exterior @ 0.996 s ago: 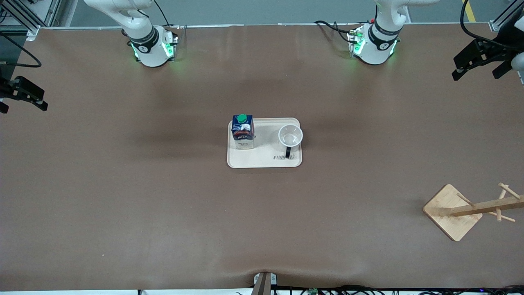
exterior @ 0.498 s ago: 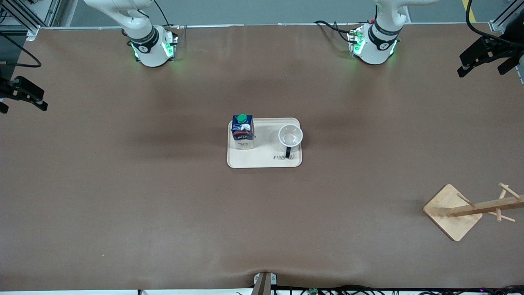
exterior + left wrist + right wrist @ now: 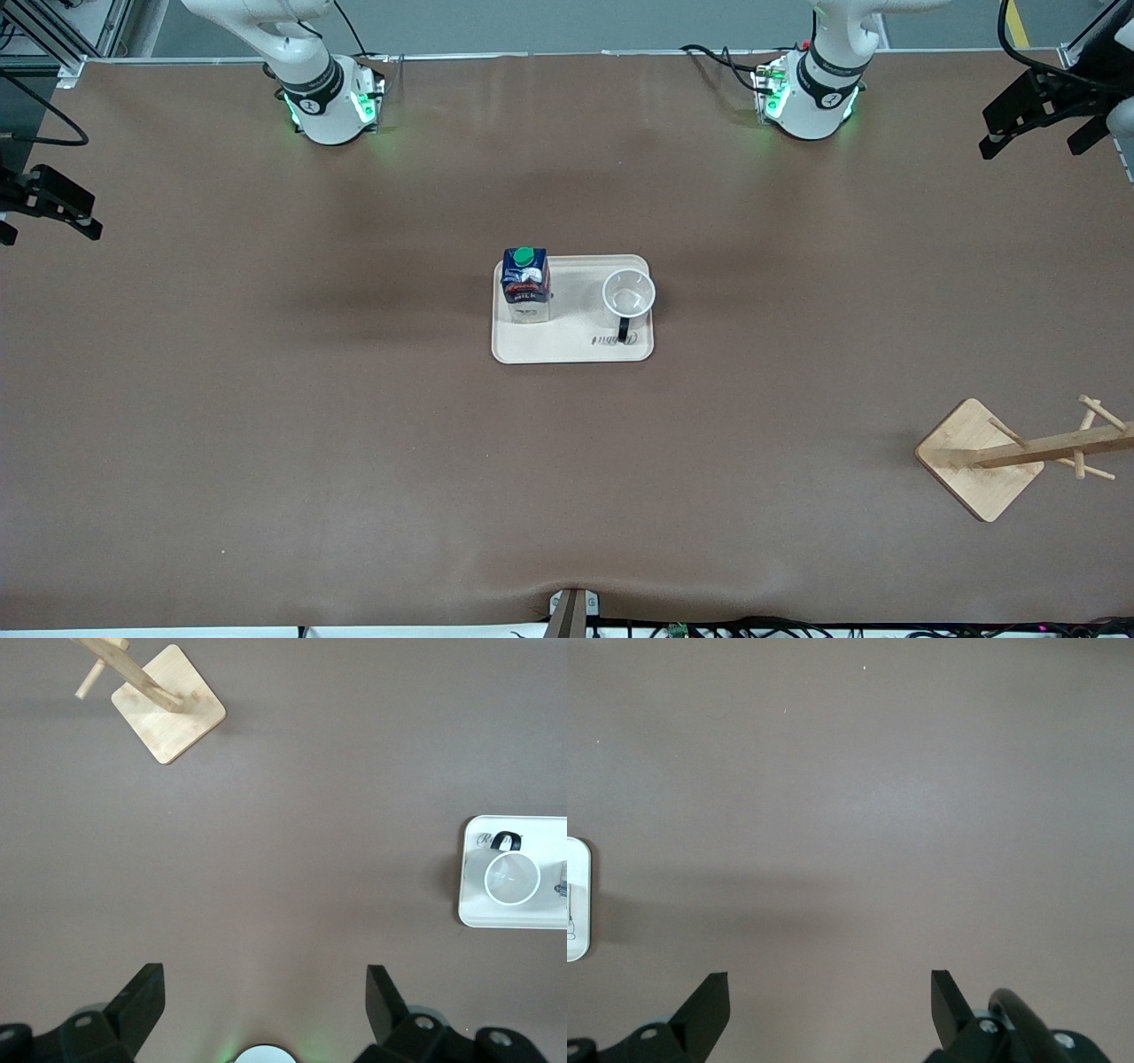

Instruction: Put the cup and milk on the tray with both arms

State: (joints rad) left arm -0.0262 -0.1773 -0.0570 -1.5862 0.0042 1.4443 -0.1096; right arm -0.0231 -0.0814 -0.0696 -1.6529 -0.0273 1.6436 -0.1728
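Observation:
The cream tray (image 3: pixel 567 347) lies at the middle of the table. The dark-blue milk carton (image 3: pixel 525 285) with its green cap stands upright on the tray, at the right arm's end. The white cup (image 3: pixel 628 295) stands upright on it at the left arm's end, black handle toward the front camera. Both grippers are open, empty and well away from the tray. My left gripper (image 3: pixel 1030 146) hangs over the table's edge at the left arm's end. My right gripper (image 3: pixel 49 232) waits over the table's other end. The left wrist view shows my left gripper (image 3: pixel 265 983), the cup (image 3: pixel 512 879) and the tray (image 3: pixel 469 908). The right wrist view shows my right gripper (image 3: pixel 829 985) and the tray's edge (image 3: pixel 576 899).
A wooden peg stand with a square base (image 3: pixel 979 459) stands upright near the front camera at the left arm's end; it also shows in the left wrist view (image 3: pixel 168 716). Brown table surface surrounds the tray on all sides.
My left gripper has shifted a little toward the robots' edge of the table, staying open. The right arm, tray, cup and milk have not moved.

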